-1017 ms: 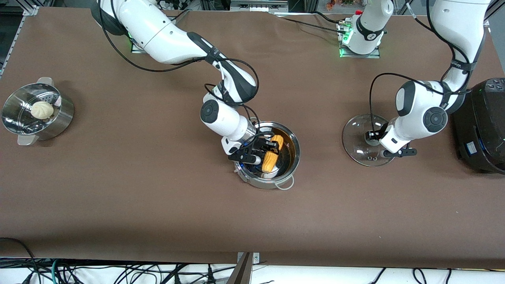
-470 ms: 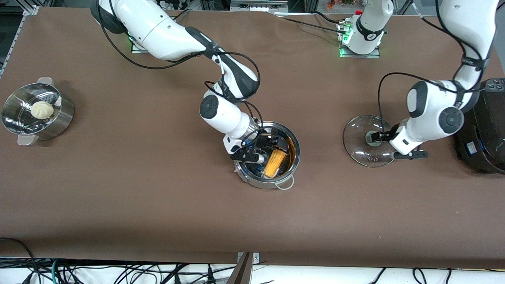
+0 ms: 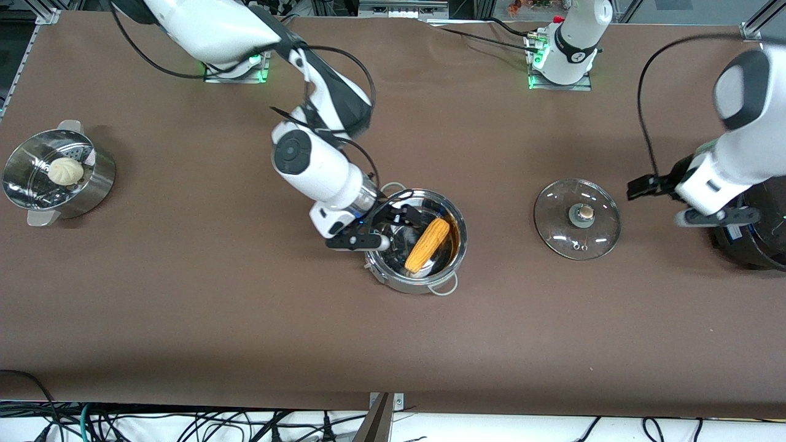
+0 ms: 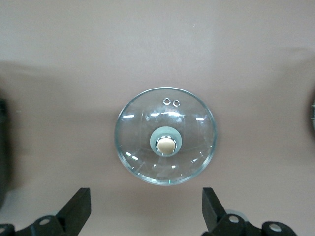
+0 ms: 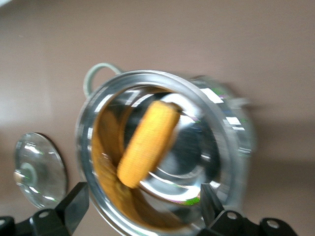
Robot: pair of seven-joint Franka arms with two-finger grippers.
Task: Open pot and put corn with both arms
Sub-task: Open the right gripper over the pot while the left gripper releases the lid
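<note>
The shiny steel pot stands open in the middle of the table. The yellow-orange corn lies loose inside it. My right gripper is open and empty, just above the pot's rim on the side toward the right arm's end. The right wrist view shows the corn in the pot past my open right gripper. The glass lid with its tan knob lies flat on the table beside the pot, toward the left arm's end. My left gripper is open and empty, raised beside the lid. The left wrist view shows it open.
A steel steamer pot holding a white bun stands at the right arm's end of the table. A black appliance stands at the left arm's end, under the left arm's wrist.
My right gripper let go of the corn and drew back up; the corn now lies in the pot. My left gripper let go of the lid knob and rose away toward the left arm's end.
</note>
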